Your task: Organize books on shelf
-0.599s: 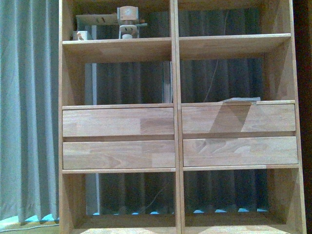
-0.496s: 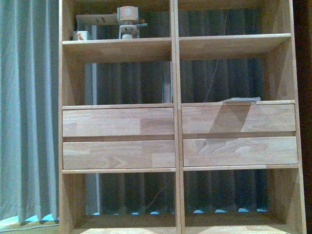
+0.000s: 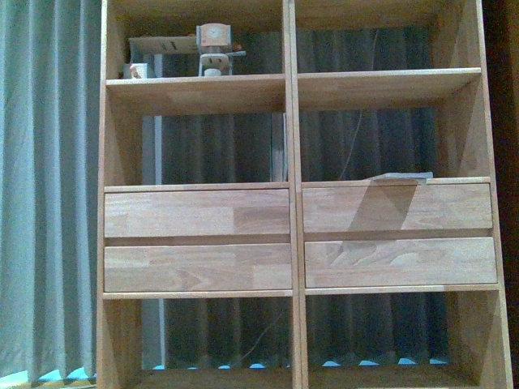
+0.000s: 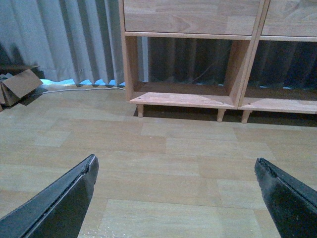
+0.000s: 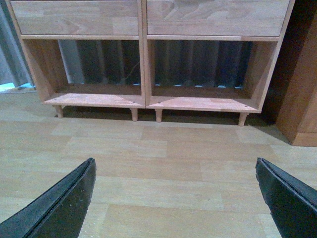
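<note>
The light-wood shelf (image 3: 289,211) fills the front view, with open compartments and four drawer fronts. A thin pale book (image 3: 278,147) stands upright against the central upright in the middle-left compartment. A flat book with a teal-grey edge (image 3: 403,176) lies in the middle-right compartment, above the drawers. Neither gripper shows in the front view. My left gripper (image 4: 176,171) is open and empty over the wooden floor, facing the shelf's bottom left compartment (image 4: 183,99). My right gripper (image 5: 176,171) is open and empty over the floor before the bottom compartments (image 5: 143,101).
A small wood-and-grey device (image 3: 215,44) and a white box (image 3: 158,44) sit on the top-left shelf board. A grey curtain (image 3: 49,203) hangs left and behind. A cardboard box (image 4: 20,84) and a white cable (image 4: 84,88) lie on the floor. Dark wooden furniture (image 5: 302,99) stands right of the shelf.
The whole shelf sits slightly lower in the front view than before, so the view has shifted upward. The books have not moved.
</note>
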Motion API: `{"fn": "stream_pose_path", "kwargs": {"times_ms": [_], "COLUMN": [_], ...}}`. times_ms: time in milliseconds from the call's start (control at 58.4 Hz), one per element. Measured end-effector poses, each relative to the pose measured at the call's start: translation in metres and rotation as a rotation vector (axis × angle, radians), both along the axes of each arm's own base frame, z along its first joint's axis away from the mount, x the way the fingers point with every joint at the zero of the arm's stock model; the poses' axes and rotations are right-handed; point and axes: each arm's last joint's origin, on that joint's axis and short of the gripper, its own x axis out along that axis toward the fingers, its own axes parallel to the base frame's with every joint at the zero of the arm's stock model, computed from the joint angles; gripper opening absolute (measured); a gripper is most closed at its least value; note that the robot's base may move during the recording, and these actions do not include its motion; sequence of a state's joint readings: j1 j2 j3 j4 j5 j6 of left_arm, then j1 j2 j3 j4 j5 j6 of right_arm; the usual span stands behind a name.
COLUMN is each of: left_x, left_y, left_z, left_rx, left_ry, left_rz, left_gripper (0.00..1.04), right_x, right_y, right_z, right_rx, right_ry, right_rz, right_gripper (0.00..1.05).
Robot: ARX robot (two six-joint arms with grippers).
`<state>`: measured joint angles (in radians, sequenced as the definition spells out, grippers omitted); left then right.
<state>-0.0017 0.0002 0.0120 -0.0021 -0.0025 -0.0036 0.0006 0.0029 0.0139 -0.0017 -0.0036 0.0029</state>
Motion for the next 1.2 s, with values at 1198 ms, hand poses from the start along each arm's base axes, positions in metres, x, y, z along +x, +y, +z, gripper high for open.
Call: {"fn": "stream_pose_path", "kwargs": {"times_ms": [1198], "left_x": [0.0000], "left_y": [0.0000], "left_z": [0.0000], "left_rx": [0.000], "left_ry": [0.000], "left_rz": [0.001], "left_gripper": [0.97], "right_x": [0.0000], "right_y": [0.0000], "right_z": [0.0000], "right_rx": [0.000], "right_ry": [0.000], "right_rz": [0.000], "right_gripper": [0.98]}}
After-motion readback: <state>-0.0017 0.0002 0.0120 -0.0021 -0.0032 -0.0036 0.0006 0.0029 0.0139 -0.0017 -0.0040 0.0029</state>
